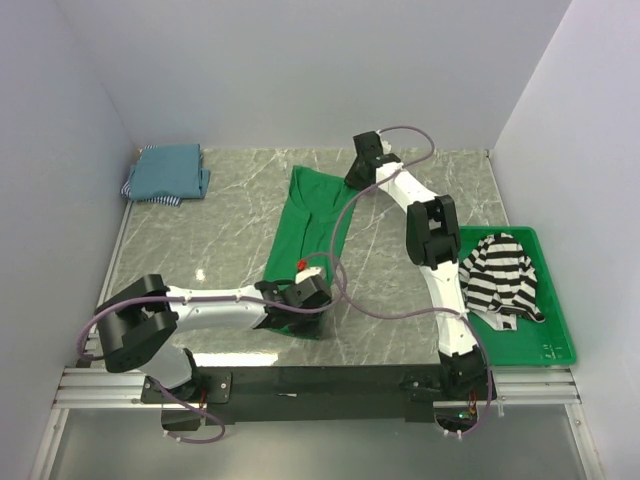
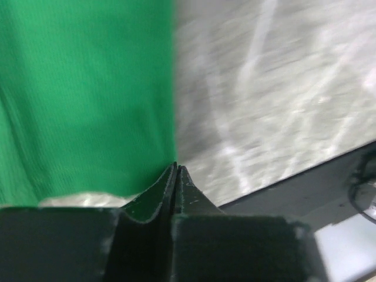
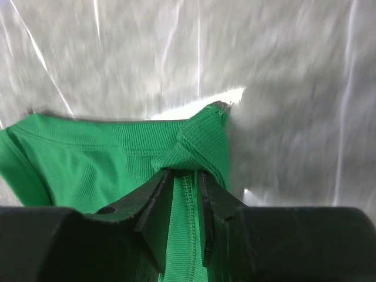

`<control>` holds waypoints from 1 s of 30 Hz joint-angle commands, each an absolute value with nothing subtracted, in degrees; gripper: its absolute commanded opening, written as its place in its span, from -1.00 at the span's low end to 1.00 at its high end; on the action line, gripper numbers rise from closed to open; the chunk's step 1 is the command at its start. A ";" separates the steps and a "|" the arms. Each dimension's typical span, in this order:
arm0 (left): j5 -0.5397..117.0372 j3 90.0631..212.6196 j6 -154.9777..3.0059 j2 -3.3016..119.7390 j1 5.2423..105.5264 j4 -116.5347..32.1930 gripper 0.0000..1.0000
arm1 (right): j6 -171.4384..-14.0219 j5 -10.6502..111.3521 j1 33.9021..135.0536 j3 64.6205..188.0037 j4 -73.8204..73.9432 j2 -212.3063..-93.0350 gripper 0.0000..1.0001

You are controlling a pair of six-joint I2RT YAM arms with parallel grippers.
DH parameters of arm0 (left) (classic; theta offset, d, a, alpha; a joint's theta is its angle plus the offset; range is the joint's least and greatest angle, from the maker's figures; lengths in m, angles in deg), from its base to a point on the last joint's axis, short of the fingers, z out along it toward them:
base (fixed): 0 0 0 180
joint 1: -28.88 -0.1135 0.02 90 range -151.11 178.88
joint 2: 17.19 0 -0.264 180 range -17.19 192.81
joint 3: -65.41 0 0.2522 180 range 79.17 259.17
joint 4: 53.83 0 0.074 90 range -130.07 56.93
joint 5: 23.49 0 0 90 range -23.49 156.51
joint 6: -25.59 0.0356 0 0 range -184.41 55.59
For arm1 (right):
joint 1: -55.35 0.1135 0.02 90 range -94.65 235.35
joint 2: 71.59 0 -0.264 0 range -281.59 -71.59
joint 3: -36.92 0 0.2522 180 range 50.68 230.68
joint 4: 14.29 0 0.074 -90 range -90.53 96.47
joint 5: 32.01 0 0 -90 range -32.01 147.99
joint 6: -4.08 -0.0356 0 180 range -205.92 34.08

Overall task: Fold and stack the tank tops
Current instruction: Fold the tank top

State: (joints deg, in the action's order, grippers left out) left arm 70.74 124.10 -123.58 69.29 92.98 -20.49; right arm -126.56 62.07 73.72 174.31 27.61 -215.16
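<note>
The bright green tank top point(image 1: 312, 225) lies stretched lengthwise on the marble table's middle. My right gripper point(image 1: 360, 168) is at its far end, part open around a bunched, seamed edge of it point(image 3: 194, 150). My left gripper point(image 1: 312, 290) is at its near end with the jaws pressed together at the corner of the green fabric point(image 2: 88, 100), apparently pinching its edge. The striped black-and-white tank top point(image 1: 500, 275) lies crumpled in the tray at the right. Folded teal-blue tops point(image 1: 168, 172) sit stacked at the back left.
The rigid green plastic tray point(image 1: 555, 335) stands at the right edge. White walls close in the table on three sides. A black rail point(image 1: 320, 380) runs along the near edge between the arm bases.
</note>
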 commanded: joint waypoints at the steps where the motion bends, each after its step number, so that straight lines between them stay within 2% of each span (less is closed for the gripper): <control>1: 70.20 132.67 -119.69 70.96 92.87 -22.32 -0.78 | -126.35 60.38 70.57 180.74 27.94 -217.75 -0.39; 4: 70.29 138.99 -118.46 73.16 91.64 -21.17 -0.49 | -126.17 58.18 68.98 182.60 26.37 -218.80 -0.32; 10: 73.00 144.47 -120.30 72.82 85.32 -16.88 -0.24 | -124.85 45.88 66.96 181.91 18.72 -217.85 -0.06; 15: 74.24 137.81 -123.55 64.56 75.58 -16.07 -0.21 | -124.06 40.68 66.60 177.85 13.70 -211.26 0.33; 18: 72.93 133.50 -123.03 61.31 71.88 -15.99 -0.16 | -125.02 40.06 66.16 179.86 15.81 -209.85 0.40; 28: 72.84 124.89 -124.26 54.45 69.23 -16.86 -0.12 | -129.69 38.57 65.99 175.57 17.57 -207.29 0.41; 30: 73.27 124.09 -124.52 53.13 68.88 -16.60 -0.13 | -130.12 38.22 66.16 171.56 16.79 -205.29 0.41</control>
State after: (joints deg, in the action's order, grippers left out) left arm 72.84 125.04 -123.63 56.00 69.55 -15.99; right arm -128.57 39.34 66.22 175.62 16.94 -209.85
